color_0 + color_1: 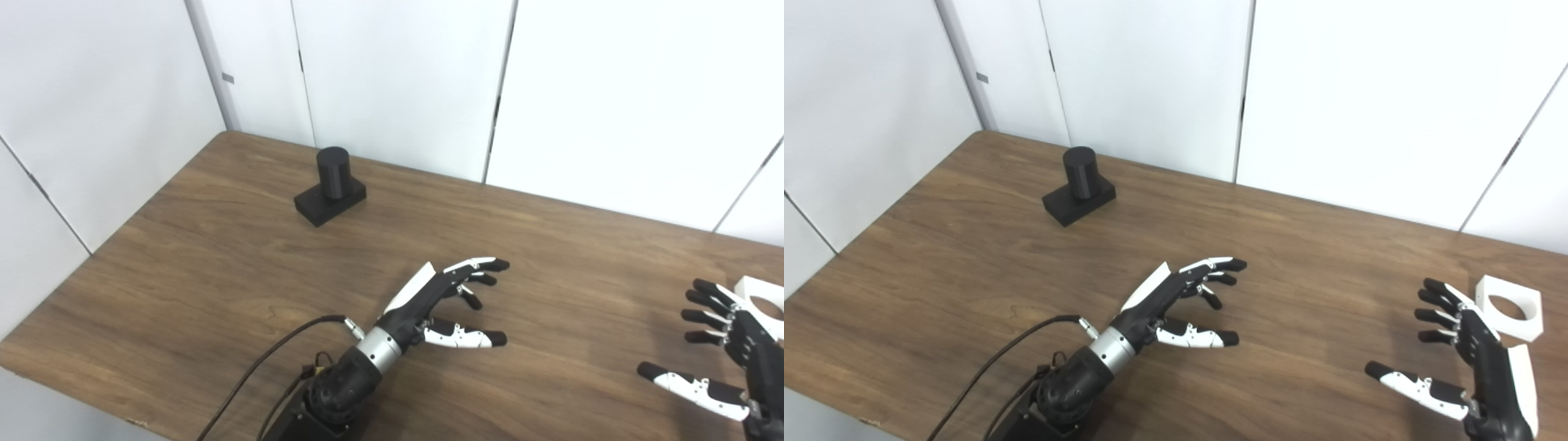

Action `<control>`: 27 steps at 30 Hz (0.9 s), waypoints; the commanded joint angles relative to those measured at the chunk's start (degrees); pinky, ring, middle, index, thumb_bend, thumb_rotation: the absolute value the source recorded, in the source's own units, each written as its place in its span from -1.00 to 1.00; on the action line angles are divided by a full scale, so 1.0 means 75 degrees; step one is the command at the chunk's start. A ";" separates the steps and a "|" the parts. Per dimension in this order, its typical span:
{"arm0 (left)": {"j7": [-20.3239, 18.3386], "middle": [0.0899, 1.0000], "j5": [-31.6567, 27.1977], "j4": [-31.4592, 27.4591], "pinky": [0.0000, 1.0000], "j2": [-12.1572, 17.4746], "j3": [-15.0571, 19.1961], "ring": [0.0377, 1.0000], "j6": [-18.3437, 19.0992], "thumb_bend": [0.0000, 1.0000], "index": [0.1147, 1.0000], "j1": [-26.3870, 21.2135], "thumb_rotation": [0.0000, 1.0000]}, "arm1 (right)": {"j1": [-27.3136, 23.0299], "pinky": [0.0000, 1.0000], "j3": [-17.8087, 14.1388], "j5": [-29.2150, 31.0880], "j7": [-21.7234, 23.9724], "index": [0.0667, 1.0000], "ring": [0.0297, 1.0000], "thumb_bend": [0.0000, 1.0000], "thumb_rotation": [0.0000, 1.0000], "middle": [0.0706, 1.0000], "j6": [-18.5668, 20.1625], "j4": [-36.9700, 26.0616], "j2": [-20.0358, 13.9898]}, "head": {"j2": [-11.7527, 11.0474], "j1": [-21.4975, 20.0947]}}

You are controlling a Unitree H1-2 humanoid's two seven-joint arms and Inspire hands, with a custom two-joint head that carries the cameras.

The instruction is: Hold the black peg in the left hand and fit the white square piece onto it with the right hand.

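White square piece [1510,307] shows whole only in right eye view; both hands spread, empty

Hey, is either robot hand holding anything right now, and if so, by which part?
Nothing is held. The left hand is open above the table, well short of the black peg. The right hand is open beside the white square piece.
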 commanded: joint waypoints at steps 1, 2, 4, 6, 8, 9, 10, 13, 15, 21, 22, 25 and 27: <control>0.0125 0.72 0.0015 -0.0085 0.22 -0.0003 0.0006 0.61 -0.0240 0.50 0.63 -0.0294 -0.56 | -0.0150 0.19 -0.0035 0.0120 0.0020 0.56 0.42 0.23 -1.00 0.55 -0.0046 -0.0356 -0.0001 | 0.0004 0.0003; 0.0135 0.72 0.0008 -0.0084 0.22 -0.0005 0.0016 0.61 -0.0242 0.50 0.63 -0.0299 -0.56 | -0.0154 0.18 -0.0034 0.0128 0.0028 0.56 0.41 0.22 -1.00 0.55 -0.0038 -0.0373 0.0003 | 0.0002 0.0007; 0.0217 0.69 0.0052 -0.0113 0.20 -0.0033 0.0052 0.58 -0.0223 0.50 0.61 -0.0292 -0.57 | -0.0154 0.18 -0.0026 0.0119 0.0045 0.55 0.41 0.22 -1.00 0.53 0.0043 -0.0444 0.0011 | 0.0002 0.0007; 0.0342 0.63 0.0029 -0.0171 0.14 -0.0112 0.0139 0.50 -0.0158 0.49 0.54 -0.0279 -0.63 | -0.0141 0.18 -0.0015 0.0108 0.0060 0.55 0.41 0.21 -1.00 0.53 0.0134 -0.0533 0.0010 | 0.0027 -0.0008; 0.0413 0.50 -0.0182 -0.0320 0.03 -0.0252 0.0268 0.34 0.0081 0.46 0.43 -0.0253 -0.78 | -0.0133 0.16 -0.0022 0.0117 0.0057 0.55 0.40 0.22 -1.00 0.53 0.0188 -0.0579 0.0016 | 0.0012 -0.0011; 0.0441 0.40 -0.0256 -0.0435 -0.03 -0.0317 0.0332 0.24 0.0234 0.44 0.38 -0.0242 -0.83 | -0.0132 0.14 -0.0028 0.0125 0.0058 0.55 0.39 0.22 -1.00 0.53 0.0226 -0.0601 0.0023 | 0.0012 -0.0011; 0.0458 0.30 -0.0286 -0.0555 -0.09 -0.0360 0.0384 0.15 0.0349 0.40 0.33 -0.0236 -0.88 | -0.0126 0.10 -0.0037 0.0142 0.0064 0.55 0.38 0.22 -1.00 0.54 0.0257 -0.0632 0.0027 | 0.0030 -0.0009; 0.0513 0.25 -0.0205 -0.0777 -0.08 -0.0372 0.0497 0.12 0.0504 0.38 0.27 -0.0290 -0.90 | -0.0115 0.05 -0.0061 0.0179 0.0082 0.54 0.36 0.21 -1.00 0.54 0.0359 -0.0722 0.0021 | 0.0036 -0.0009; 0.0537 0.28 0.0036 -0.0895 -0.03 -0.0250 0.0544 0.16 0.0686 0.42 0.24 -0.0392 -0.84 | -0.0115 0.05 -0.0065 0.0173 0.0089 0.53 0.35 0.21 -1.00 0.54 0.0413 -0.0755 0.0004 | 0.0038 0.0004; 0.0434 0.14 0.0667 -0.1043 -0.18 0.0296 0.0529 0.02 0.0990 0.51 0.15 -0.0867 -0.81 | -0.0106 0.04 -0.0086 0.0260 0.0088 0.53 0.34 0.21 -1.00 0.54 0.0259 -0.0727 -0.0027 | 0.0031 0.0025; 0.0418 0.15 0.0699 -0.1063 -0.17 0.0372 0.0528 0.03 0.1037 0.52 0.15 -0.0938 -0.81 | -0.0107 0.05 -0.0094 0.0275 0.0088 0.53 0.34 0.21 -1.00 0.54 0.0261 -0.0725 -0.0030 | 0.0029 0.0044; 0.0418 0.22 0.0820 -0.1133 -0.11 0.0592 0.0551 0.10 0.1220 0.55 0.15 -0.1127 -0.78 | -0.0114 0.06 -0.0120 0.0342 0.0093 0.53 0.35 0.20 -1.00 0.54 0.0310 -0.0737 -0.0030 | 0.0016 0.0084; 0.0552 0.23 0.1262 -0.1232 -0.10 0.0720 0.0542 0.13 0.1392 0.58 0.15 -0.1202 -0.73 | -0.0108 0.07 -0.0125 0.0353 0.0096 0.53 0.35 0.21 -1.00 0.54 0.0328 -0.0755 -0.0032 | 0.0020 0.0091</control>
